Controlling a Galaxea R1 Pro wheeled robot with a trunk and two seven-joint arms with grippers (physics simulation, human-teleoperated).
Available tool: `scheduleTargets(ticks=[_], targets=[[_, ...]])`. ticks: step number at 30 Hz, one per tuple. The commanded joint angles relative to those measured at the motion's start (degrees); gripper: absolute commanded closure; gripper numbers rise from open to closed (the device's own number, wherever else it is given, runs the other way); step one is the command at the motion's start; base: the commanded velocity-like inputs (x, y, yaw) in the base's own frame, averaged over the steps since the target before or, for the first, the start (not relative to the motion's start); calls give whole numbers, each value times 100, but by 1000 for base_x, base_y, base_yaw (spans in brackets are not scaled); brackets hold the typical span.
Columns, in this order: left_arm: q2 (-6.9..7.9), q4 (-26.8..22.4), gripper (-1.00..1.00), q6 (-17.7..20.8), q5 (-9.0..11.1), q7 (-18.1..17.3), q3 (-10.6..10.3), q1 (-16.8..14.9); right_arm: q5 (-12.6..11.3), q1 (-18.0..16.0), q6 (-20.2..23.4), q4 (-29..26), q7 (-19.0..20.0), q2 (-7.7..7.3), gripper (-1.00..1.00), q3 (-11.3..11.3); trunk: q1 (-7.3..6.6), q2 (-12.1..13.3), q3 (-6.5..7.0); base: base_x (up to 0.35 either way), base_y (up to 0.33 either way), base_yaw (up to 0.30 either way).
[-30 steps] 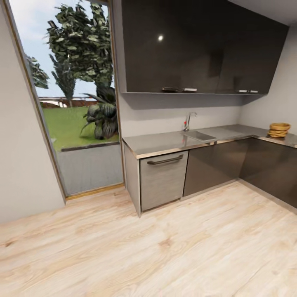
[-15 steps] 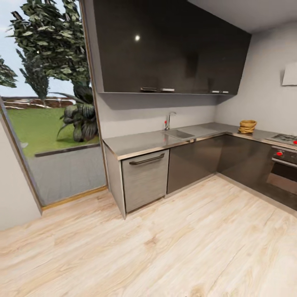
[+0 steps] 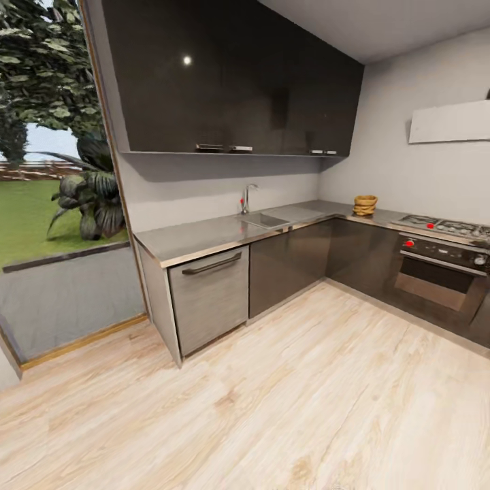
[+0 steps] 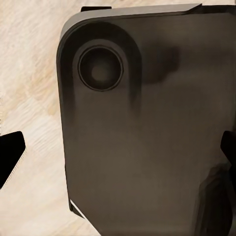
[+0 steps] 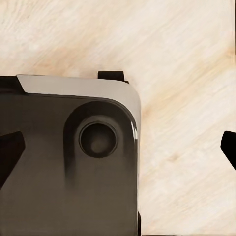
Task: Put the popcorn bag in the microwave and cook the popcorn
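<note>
Head view has swung rightward since a second ago (the camera moved, not the kitchen), bringing the grey gas hob (image 3: 442,226) and dark built-in oven (image 3: 442,272) into sight. The long grey brushed-metal countertop (image 3: 204,237) carries a sink (image 3: 265,219) and the yellow-brown popcorn bag; no microwave appears yet, so the search likely continues. Both grippers hang over the robot's dark base (image 4: 147,137) and pale wood floor (image 5: 187,59), well apart from the countertop, fingertips spread wide, holding nothing.

In the left wrist view the robot's dark grey, smooth-skinned base panel with a rounded corner (image 4: 147,147) carries a round recessed socket (image 4: 100,72) near that corner, and black pointed fingertips (image 4: 11,152) show at the sides. The right wrist view shows the same dark panel with a paler grey upper edge (image 5: 69,172), a round recessed socket (image 5: 98,139), and a small black tab (image 5: 112,75) above it.
</note>
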Motion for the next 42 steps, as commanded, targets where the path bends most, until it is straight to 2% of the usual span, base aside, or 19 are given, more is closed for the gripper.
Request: scheduleTargets(ticks=[1,18,21,26,30,36,39,41,42], targets=[[1,-1,-100,-3,1,0,0,-2,-1,3,-3,-10,2,0,-100,-1,0,-2,-5,0,0,-298],[-4,-1,-100,-1,1,-4,0,-2,-1,3,-3,-10,2,3,-100,-1,0,-2,-5,0,0,-298],[-54,-1,-100,27,0,-13,-5,-2,-1,3,-4,-8,2,2,-100,-1,0,-2,-5,0,0,-298],[49,-1,-100,23,1,3,9,-3,-1,3,-3,-8,2,1,-100,-1,0,-2,-5,0,0,-298],[204,-1,-100,-9,1,7,21,0,-1,3,-4,-8,2,1,-100,-1,0,-2,-5,0,0,-298],[258,-1,-100,21,1,28,50,-2,-1,3,-3,-8,2,2,-100,-1,0,-2,-5,0,0,-298],[285,-4,-100,-29,1,116,181,0,-1,3,-3,-10,2,4,-100,-1,0,-2,-5,0,0,-298],[300,-14,-100,-33,1,146,395,-2,-1,3,-3,-9,2,0,-100,-1,0,-2,-5,0,0,-298],[300,-16,-100,-35,1,155,571,-2,-1,3,-3,-9,2,0,-100,-1,0,-2,-5,0,0,-298]])
